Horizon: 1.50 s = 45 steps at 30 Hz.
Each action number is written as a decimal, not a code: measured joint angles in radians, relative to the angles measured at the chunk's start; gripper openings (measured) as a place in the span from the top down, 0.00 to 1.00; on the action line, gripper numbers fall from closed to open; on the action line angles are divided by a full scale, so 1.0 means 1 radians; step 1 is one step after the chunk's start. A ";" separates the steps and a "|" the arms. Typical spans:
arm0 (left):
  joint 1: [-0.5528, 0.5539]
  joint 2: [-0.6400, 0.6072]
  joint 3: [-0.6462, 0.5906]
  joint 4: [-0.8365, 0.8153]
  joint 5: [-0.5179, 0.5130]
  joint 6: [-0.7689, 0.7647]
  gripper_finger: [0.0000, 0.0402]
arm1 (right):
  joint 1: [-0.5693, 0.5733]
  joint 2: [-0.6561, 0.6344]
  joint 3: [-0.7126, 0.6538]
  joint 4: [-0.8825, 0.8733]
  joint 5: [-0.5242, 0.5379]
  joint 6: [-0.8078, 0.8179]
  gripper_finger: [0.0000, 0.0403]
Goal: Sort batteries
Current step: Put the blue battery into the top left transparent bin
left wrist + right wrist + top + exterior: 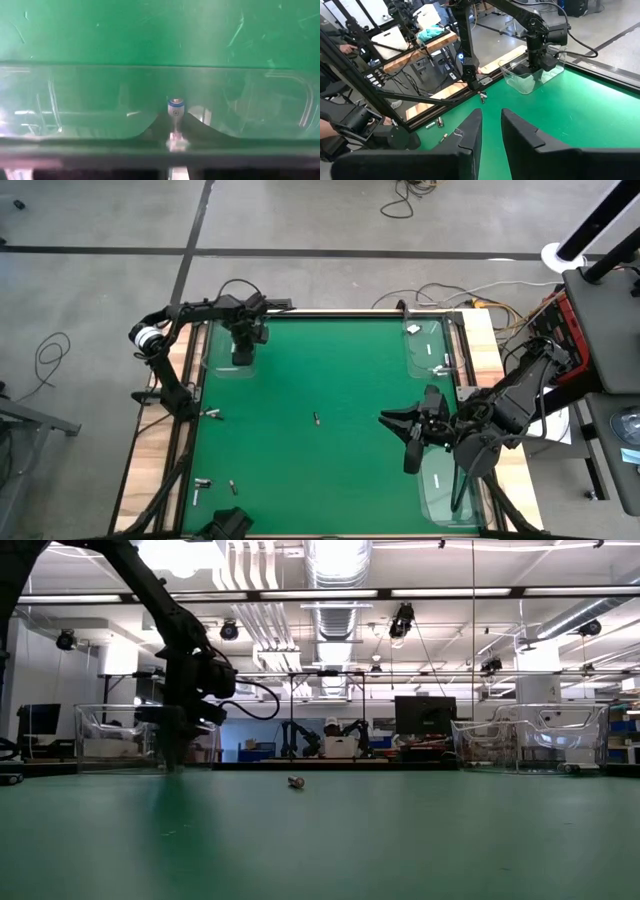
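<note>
My left gripper [242, 358] reaches down into the clear tray [215, 365] at the table's far left and is shut on a small battery [175, 105] with a blue ring. My right gripper [490, 125] hovers open over the green mat at the right [398, 430], with nothing between its fingers. One battery [316, 418] lies on its side at the mat's centre [296, 781]. Others lie by the left edge [210, 414] and at the near left [200, 483]. My left gripper pinches the battery between its two fingertips [187, 120], which come from above and point down into the tray. The battery's blue-ringed end [175, 101] sticks out beyond the fingertips. The clear tray wall blurs the contact; whether the battery touches the tray floor cannot be told.
A clear tray [430, 345] at the far right holds a few batteries. Another clear tray [450, 490] sits at the near right, close under my right arm. Wooden rails [480, 350] frame the mat. The mat's middle [320, 380] is open room.
</note>
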 joint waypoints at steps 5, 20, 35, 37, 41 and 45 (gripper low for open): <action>0.000 -0.008 -0.001 0.004 0.002 -0.010 0.83 | 0.000 0.000 0.000 0.000 0.000 -0.002 0.80; -0.044 -0.170 0.276 -0.440 0.075 -0.312 0.60 | 0.000 0.000 0.000 -0.084 0.000 -0.013 0.71; -0.676 -0.650 0.044 -0.474 0.103 -0.963 0.62 | 0.002 0.098 -0.001 -0.076 0.026 -0.047 0.69; -0.742 -0.649 0.009 -0.474 0.102 -1.072 0.62 | 0.009 0.103 -0.001 -0.065 0.024 -0.052 0.69; -0.841 -0.597 -0.049 -0.476 0.102 -1.221 0.62 | 0.024 0.102 -0.001 -0.067 0.024 -0.054 0.69; -0.880 -0.518 -0.110 -0.476 0.103 -1.295 0.62 | 0.039 0.096 -0.001 -0.069 0.024 -0.055 0.69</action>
